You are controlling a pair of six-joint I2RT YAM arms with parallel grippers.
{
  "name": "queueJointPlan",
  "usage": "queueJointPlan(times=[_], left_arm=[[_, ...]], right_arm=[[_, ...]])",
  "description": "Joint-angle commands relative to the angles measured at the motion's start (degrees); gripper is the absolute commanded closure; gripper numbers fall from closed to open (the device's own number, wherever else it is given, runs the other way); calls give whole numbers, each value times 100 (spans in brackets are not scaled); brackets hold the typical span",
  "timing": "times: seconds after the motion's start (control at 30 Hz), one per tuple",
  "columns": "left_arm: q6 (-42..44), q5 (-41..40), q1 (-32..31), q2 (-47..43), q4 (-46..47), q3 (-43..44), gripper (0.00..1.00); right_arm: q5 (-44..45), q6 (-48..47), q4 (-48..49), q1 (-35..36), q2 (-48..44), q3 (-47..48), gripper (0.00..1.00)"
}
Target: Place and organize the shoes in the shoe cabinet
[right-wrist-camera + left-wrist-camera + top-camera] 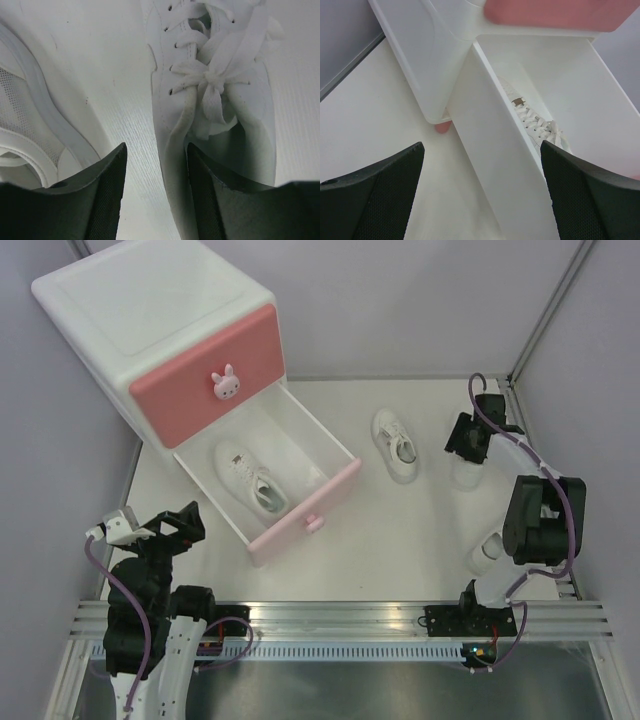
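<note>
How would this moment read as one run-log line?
lower drawer: open, first shoe inside | left end effector: open, empty | right end effector: open, straddling third shoe's collar | second shoe: on table

you have the shoe cabinet (150,330) at the far left of the table (400,550), its lower drawer (310,510) pulled out toward you with one shoe (248,478) in it. right of the drawer lies a second shoe (395,445), a third shoe (464,474) further right, and a fourth shoe (486,556) nearer you.
</note>
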Motion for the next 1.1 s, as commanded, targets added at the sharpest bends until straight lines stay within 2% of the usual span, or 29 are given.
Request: queueJointPlan(times=[0.0,0.1,0.3,0.4,0.43,0.47,0.77,1.07], left_arm=[[83,156,42,-188,169,-40,0],[92,174,68,-170,186,-40,0],[101,191,104,-188,186,-49,0],[101,200,130,-179,186,-49,0],[101,209,139,-170,186,-49,0],[109,217,139,-170,195,-58,0],[127,279,174,-161,239,-67,0],[92,182,227,-205,230,-102,0]], right_arm=[[35,-41,178,-37,249,175,44],[114,-146,239,-54,434,245,48],[167,-287,266,-54,479,281,68],[298,-331,205,-63,453,281,86],[316,-357,178,-63,426,290,98],[325,-392,100,-54,391,290,99],[219,-595,-208,-28,-820,290,99],[53,-814,-709,447,-1980,553,99]])
